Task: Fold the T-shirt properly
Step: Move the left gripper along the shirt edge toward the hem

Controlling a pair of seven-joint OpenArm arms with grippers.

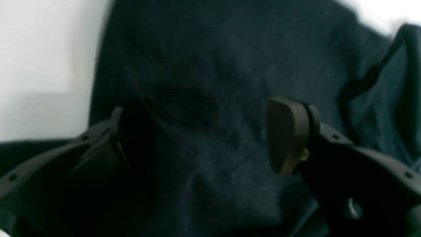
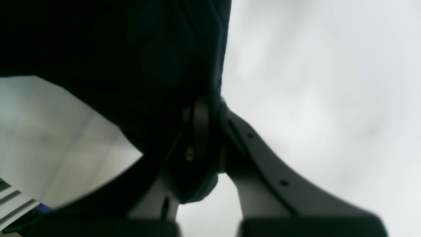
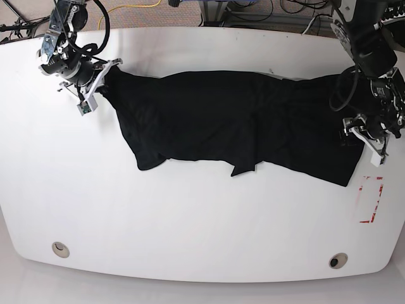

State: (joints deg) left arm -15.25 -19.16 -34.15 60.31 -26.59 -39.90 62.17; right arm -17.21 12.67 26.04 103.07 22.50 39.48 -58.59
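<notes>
The black T-shirt (image 3: 240, 120) lies stretched out lengthwise across the far half of the white table (image 3: 190, 215), with wrinkles and a small flap hanging at its near edge. My right gripper (image 3: 104, 79) is at the shirt's left end, shut on a bunch of the cloth (image 2: 148, 65); in the right wrist view, my right gripper (image 2: 207, 131) has black fabric pinched between the fingers. My left gripper (image 3: 362, 132) hovers over the shirt's right end. The left wrist view shows my left gripper (image 1: 207, 138) open, its pads (image 1: 286, 135) wide apart over the dark cloth (image 1: 213, 65).
A red-outlined rectangle (image 3: 372, 199) is marked on the table near the right edge. Two round holes (image 3: 61, 249) (image 3: 338, 260) sit near the front edge. Cables (image 3: 139, 6) and stands lie beyond the table's far edge.
</notes>
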